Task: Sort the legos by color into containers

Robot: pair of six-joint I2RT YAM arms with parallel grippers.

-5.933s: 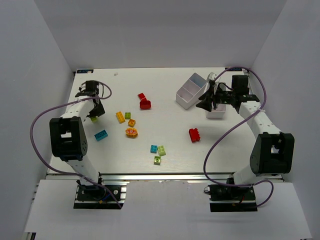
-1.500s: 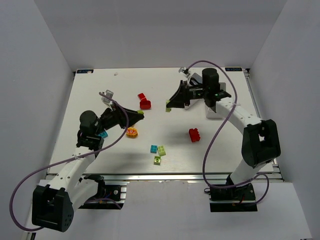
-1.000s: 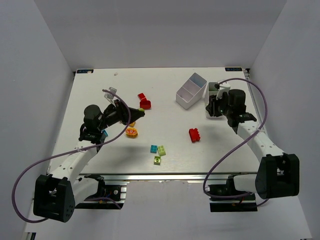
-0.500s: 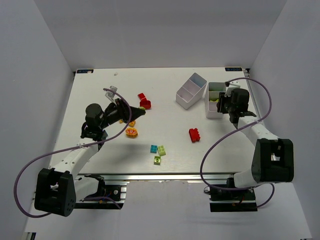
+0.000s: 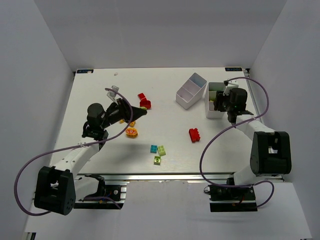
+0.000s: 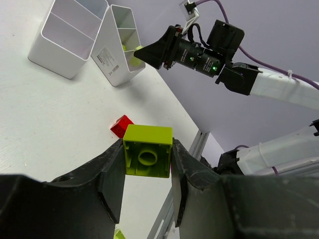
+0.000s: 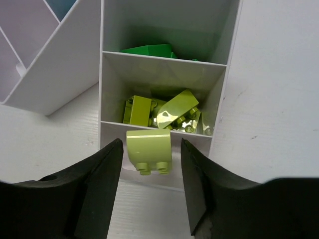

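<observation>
The lime brick [image 6: 147, 158] is pinched by two opposite sides in the left claw [image 6: 147, 147], with its hollow underside toward the wrist camera. It is held clear of the surface [image 5: 170, 125], over the left half. It looks square, so there is no long axis to mind; what counts is which way its home lies. Seen from the left wrist, the container [image 6: 117, 47] that takes the greens stands well apart from the clenched claw, ahead of it and across on the right side, with the right arm [image 6: 279, 87] over it

There a second lime brick [image 7: 148, 149] sits between the fingers of the right claw [image 7: 151, 162], a smooth side toward the camera and studs toward the bottom of the picture. A sliver of gap shows on at least one side, so I judge that claw released and the brick let go. The brick is over the divider between the middle compartment [image 7: 159, 74], where other lime bricks [image 7: 169, 112] lie, and the nearest one, so it could fall either way

The right arm is much the nearer to that compartment. In my judgement the left brick must either travel rightward across the whole surface or pass to the right claw midway
</observation>
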